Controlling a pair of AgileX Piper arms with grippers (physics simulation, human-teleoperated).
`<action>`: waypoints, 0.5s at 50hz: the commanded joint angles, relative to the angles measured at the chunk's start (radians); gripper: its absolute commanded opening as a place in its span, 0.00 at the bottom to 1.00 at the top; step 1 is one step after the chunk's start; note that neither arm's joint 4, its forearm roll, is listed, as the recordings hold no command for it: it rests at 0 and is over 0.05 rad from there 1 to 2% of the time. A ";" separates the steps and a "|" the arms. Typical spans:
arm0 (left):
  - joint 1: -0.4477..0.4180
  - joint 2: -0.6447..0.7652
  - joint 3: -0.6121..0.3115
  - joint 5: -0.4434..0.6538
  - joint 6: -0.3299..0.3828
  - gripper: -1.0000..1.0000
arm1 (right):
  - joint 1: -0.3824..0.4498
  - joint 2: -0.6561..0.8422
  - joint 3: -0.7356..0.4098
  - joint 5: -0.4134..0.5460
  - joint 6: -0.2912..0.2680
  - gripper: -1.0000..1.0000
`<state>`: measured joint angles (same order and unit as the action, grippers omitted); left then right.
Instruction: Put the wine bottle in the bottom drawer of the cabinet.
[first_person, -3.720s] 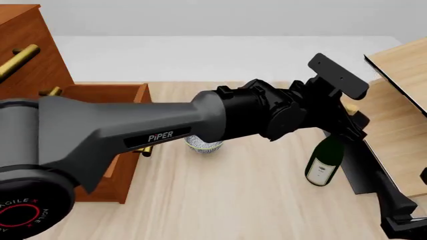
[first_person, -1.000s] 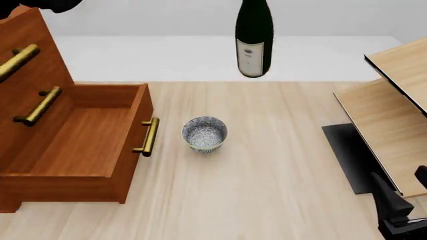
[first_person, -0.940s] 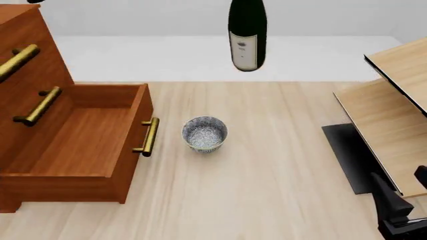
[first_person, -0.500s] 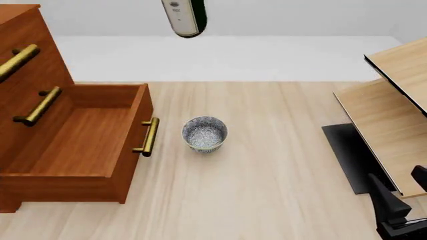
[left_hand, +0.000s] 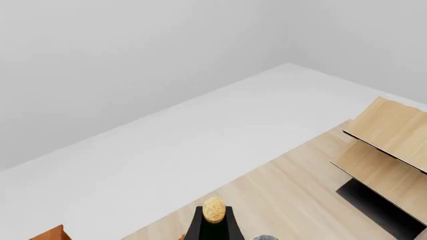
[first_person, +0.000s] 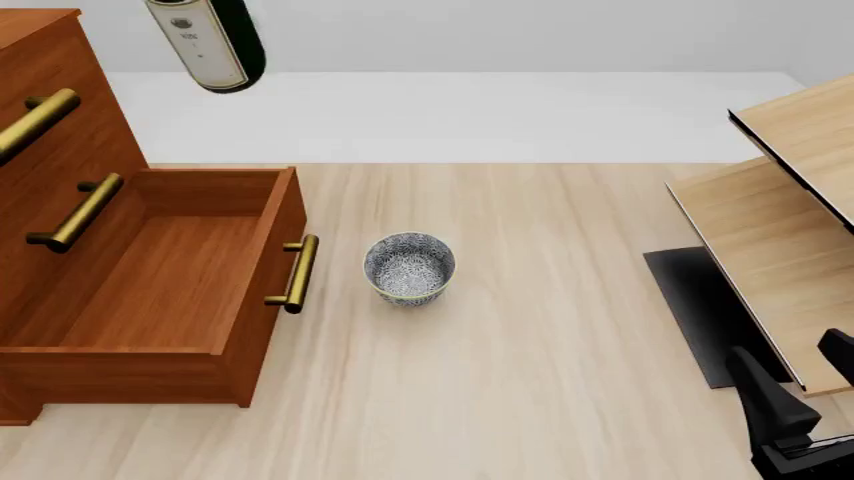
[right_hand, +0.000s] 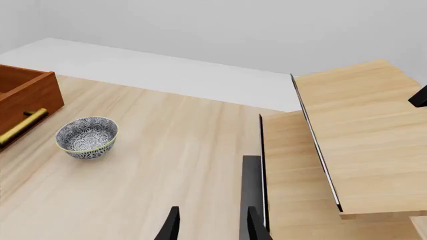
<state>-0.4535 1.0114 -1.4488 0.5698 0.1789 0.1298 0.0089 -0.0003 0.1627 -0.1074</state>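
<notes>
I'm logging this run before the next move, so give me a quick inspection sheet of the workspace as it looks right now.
Surface: pale wood table, bare around the bowl.
Job's things: wine bottle hangs high in the air above the cabinet side, label end down; bottom drawer pulled open, nothing seen inside.
Clutter: patterned bowl standing on the table just right of the drawer's brass handle; light wood shelf unit at the right edge.
Grippers: left gripper out of frame, cork at the wrist view's lower edge; right gripper open, low by the shelf unit.
Cables: nothing seen.
Surroundings: white floor, plain grey walls.
</notes>
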 joint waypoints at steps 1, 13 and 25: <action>0.069 -0.053 -0.010 0.104 0.008 0.00 | 0.005 0.002 0.000 -0.006 0.003 1.00; 0.114 -0.074 0.000 0.157 0.005 0.00 | 0.010 0.003 0.000 -0.012 0.003 1.00; 0.179 -0.089 0.069 0.207 -0.048 0.00 | 0.018 0.003 0.000 -0.013 0.003 1.00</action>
<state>-0.3195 0.9399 -1.4093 0.7335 0.1636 0.1428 0.0129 -0.0005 0.1514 -0.1047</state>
